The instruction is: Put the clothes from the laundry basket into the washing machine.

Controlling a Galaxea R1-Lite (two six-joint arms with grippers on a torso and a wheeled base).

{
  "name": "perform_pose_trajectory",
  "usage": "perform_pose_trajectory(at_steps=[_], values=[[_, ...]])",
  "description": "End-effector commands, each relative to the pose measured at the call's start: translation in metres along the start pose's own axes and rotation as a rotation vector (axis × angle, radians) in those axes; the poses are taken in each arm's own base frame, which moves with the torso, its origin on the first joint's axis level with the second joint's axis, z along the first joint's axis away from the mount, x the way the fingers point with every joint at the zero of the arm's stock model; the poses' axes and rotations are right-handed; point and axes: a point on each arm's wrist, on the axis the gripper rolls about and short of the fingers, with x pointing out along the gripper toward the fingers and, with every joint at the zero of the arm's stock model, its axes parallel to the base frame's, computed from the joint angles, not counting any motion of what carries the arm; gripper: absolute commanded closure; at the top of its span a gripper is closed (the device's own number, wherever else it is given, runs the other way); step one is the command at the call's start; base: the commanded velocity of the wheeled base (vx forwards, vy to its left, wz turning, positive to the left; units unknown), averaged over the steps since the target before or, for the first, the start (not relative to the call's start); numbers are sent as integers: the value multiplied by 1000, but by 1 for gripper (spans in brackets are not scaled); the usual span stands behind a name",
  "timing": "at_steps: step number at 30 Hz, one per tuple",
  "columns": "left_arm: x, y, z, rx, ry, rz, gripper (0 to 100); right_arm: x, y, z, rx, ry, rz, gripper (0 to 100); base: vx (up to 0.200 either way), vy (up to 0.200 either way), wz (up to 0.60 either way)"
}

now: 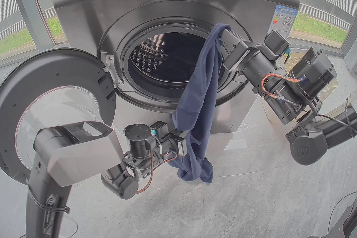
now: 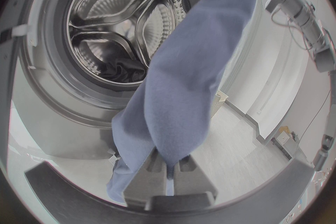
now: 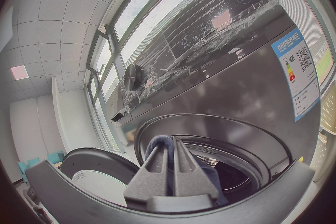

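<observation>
A navy blue garment hangs in front of the washing machine's open drum, stretched between both arms. My right gripper is shut on the garment's top end at the upper right of the drum opening; its fingers pinch the dark cloth. Lower down, my left gripper is shut on the garment's lower part, below the drum; the cloth rises from between its fingers. A dark piece of clothing lies inside the drum.
The round door stands swung open at the left of the machine. A pale perforated basket shows behind my right arm, to the right of the machine. Grey tiled floor lies in front.
</observation>
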Motion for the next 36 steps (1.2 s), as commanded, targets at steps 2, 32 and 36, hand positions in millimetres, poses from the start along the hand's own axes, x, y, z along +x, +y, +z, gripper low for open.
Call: perform_pose_trajectory(at_steps=[2,32,36], values=[[-76,-11,76,21,-70,1,100,-3,-11,2,-14,-4,-44,100,0,0,0],[-175,-12,180,47,-249,-68,100,-51,-8,34,-23,4,-78,100,0,0,0],[-177,-23,157,22,-159,-110,100,-47,-10,37,-28,-10,-81,100,0,0,0]])
